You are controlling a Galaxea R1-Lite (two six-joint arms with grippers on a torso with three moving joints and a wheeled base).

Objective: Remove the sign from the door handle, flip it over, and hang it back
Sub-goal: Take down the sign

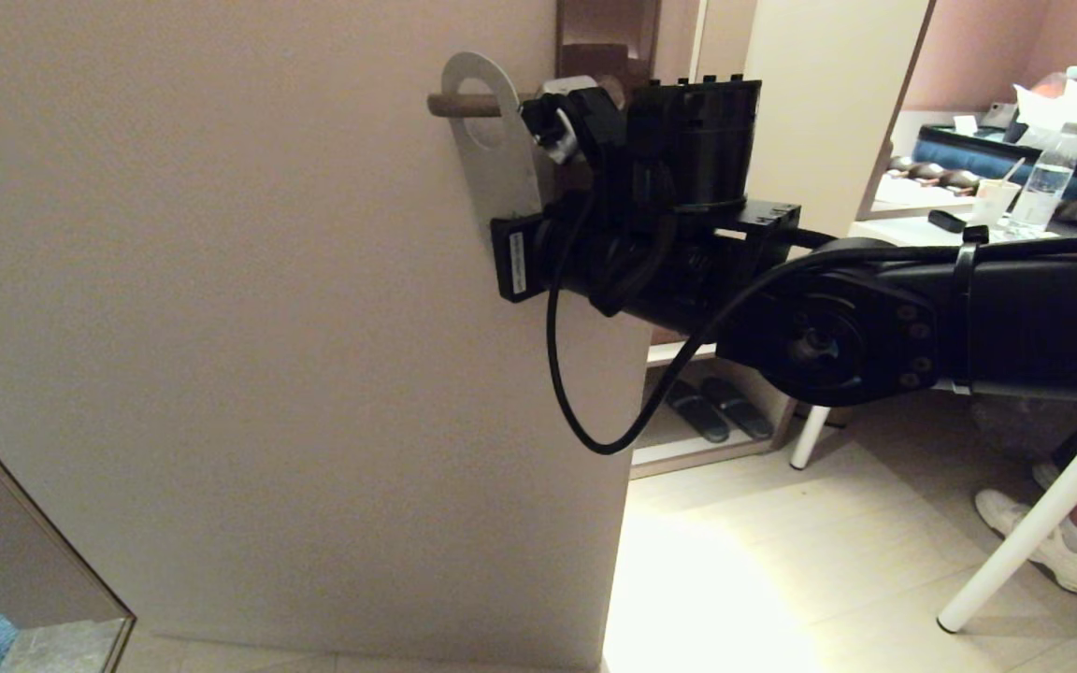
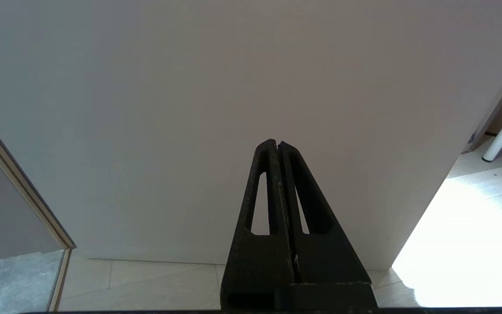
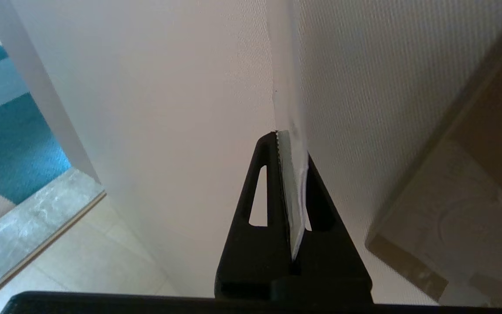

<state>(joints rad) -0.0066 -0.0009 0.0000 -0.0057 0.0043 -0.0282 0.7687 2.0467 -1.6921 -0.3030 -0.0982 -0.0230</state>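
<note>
The sign (image 1: 494, 178) shows its white face, and its oval hole is round the free end of the door handle (image 1: 450, 105), a light brown bar sticking out from the door. My right arm (image 1: 688, 187) reaches in from the right. My right gripper (image 3: 291, 146) is shut on the sign's lower part, which stands edge-on between the fingers (image 3: 291, 196). The brown backplate (image 3: 473, 183) lies beside it on the door. My left gripper (image 2: 277, 146) is shut and empty, low down, pointing at the bare door face.
The pale door (image 1: 267, 327) fills the left and middle. A door frame (image 1: 43, 551) stands at the lower left. A white-legged table (image 1: 1043, 514) with a bottle (image 1: 1043, 192), a person's shoes (image 1: 1043, 547) and slippers (image 1: 716, 407) are on the right.
</note>
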